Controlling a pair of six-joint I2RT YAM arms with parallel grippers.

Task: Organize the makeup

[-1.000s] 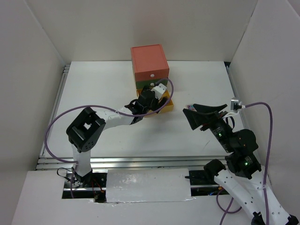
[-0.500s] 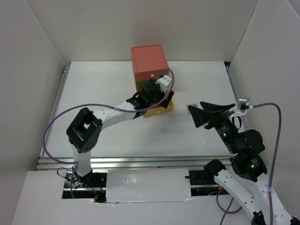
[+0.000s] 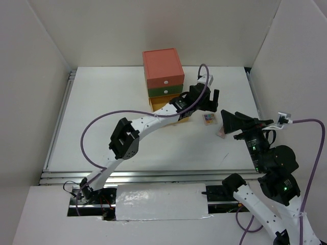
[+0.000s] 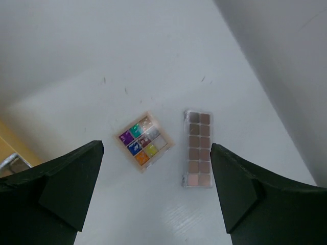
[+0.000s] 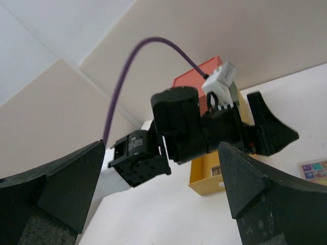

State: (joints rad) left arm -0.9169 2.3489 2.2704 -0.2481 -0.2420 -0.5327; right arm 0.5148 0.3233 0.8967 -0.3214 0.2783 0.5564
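1. Table (image 3: 102, 127): white, walled on three sides.

2. Box (image 3: 163, 71): stacked drawers at the back centre, red over green over yellow. The yellow drawer (image 5: 212, 178) stuck out forward of the tiers above it, with the left arm lying across it in the top view.

3. Left gripper (image 3: 209, 100): reached out to the right of the box and hung above the table. Jaws spread wide and empty, touching nothing. In the left wrist view its fingers (image 4: 66, 184) framed both palettes from above.

4. Multicolour palette (image 4: 143, 141): small and square, nine pans, lying flat on the table and turned at an angle. It sat just right of the yellow drawer, below the left gripper.

5. Brown palette (image 4: 198, 148): long and narrow, two columns of brown pans, flat on the table. It lay just beside the multicolour palette but apart from it. In the top view it was partly hidden under the right gripper.

6. Right gripper (image 3: 240, 121): raised over the right side of the table, pointed towards the box and the left gripper. Jaws wide apart, holding nothing, with its fingers (image 5: 56, 189) clear of every item.
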